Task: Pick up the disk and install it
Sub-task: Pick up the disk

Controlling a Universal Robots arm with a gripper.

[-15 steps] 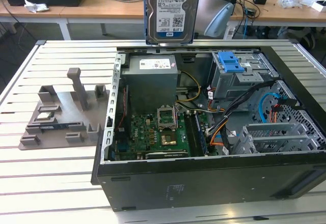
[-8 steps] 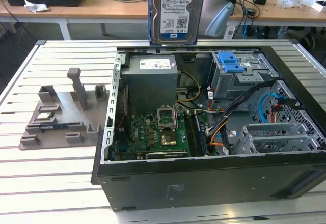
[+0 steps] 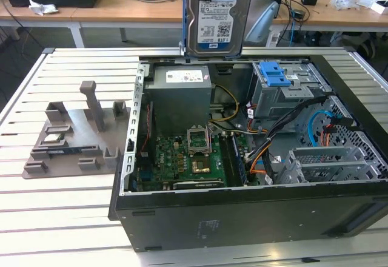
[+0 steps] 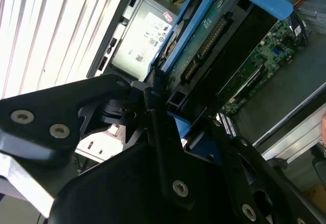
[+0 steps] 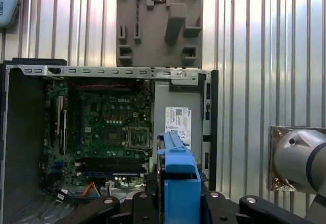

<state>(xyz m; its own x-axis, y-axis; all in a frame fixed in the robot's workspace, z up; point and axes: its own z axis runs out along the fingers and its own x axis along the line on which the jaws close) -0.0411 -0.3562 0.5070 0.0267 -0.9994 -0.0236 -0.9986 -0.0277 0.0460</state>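
The slatted metal worktop [image 3: 60,206] is carrying everything. The open computer case [image 3: 242,212] is lying on its side, reaching from the worktop's middle to the edge at the exterior view's right, with its black wall facing the near edge. A grey fixture tray [image 3: 66,152] is sitting beside it, toward the worktop's edge at the exterior view's left.

Inside the case, the grey power-supply box [image 3: 180,100] is standing against the far wall. The green motherboard [image 3: 182,161] is lying in front of it. The grey drive cage [image 3: 291,91], with its blue latch [image 3: 274,74] on top, is sitting in the far corner on the exterior view's right.

I am holding the disk [image 3: 215,18] in the air with my gripper [image 5: 179,199]. It is hanging upright, label toward the exterior camera, over the case's far wall and above the power-supply box. It is touching nothing below. In both wrist views my black fingers [image 5: 152,203] are pressing in on the two sides of the disk's blue carrier frame, so I am clamping it firmly, not merely resting against it.

I am judging the pick-up as done, since the disk is hanging well clear of the worktop and of the tray. The installing is what is left: the disk is hanging well apart from the cage, off to the side of it, and is not seated in any bay.
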